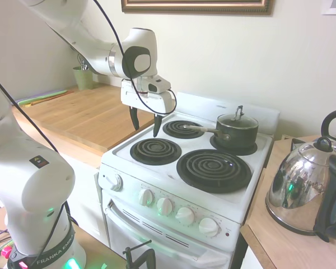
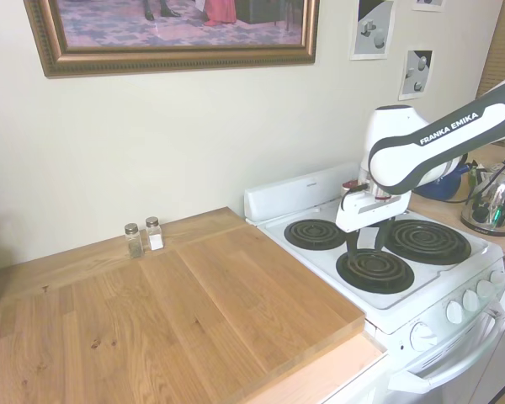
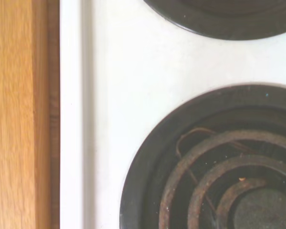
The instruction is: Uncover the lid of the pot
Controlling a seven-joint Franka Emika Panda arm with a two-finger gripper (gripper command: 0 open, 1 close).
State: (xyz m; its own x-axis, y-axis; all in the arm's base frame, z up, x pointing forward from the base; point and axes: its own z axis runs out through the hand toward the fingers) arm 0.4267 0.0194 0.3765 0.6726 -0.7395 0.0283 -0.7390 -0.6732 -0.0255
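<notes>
**Item 1, gripper** (image 1: 146, 123): hangs over the stove's left edge, near the front-left burner (image 1: 155, 151). Its two dark fingers point down with a clear gap between them, and it has hold of nothing. The wrist view shows only white stovetop, a coil and the wooden counter (image 3: 19, 114); no pot appears in it.

**Item 2, pot** (image 1: 237, 131): dark saucepan on the rear-right burner, at about 3 o'clock from your gripper in the first exterior view and well apart from it. Its long grey handle (image 1: 201, 128) points toward 9 o'clock, across the rear-left burner (image 1: 182, 128).

**Item 3, lid** (image 1: 237, 119): seated on the pot, with an upright metal loop (image 1: 238, 111) on top. Not yet lifted. In the second exterior view the arm hides nearly all of the pot.

**Item 4, kettle** (image 1: 300, 193): chrome, on the counter right of the stove, at about 4 o'clock from the pot.

**Hazards, as judged:**
- Travel low toward 3 o'clock and your fingers would likely strike the pot handle, swinging or dragging the pot.
- The loop is thin; close off-centre or across the wrong axis and you may miss it or tilt the lid.
- Glass lid: a weak pinch could drop it onto the coils.
- Carry it off too far right and you may meet the kettle.
</notes>
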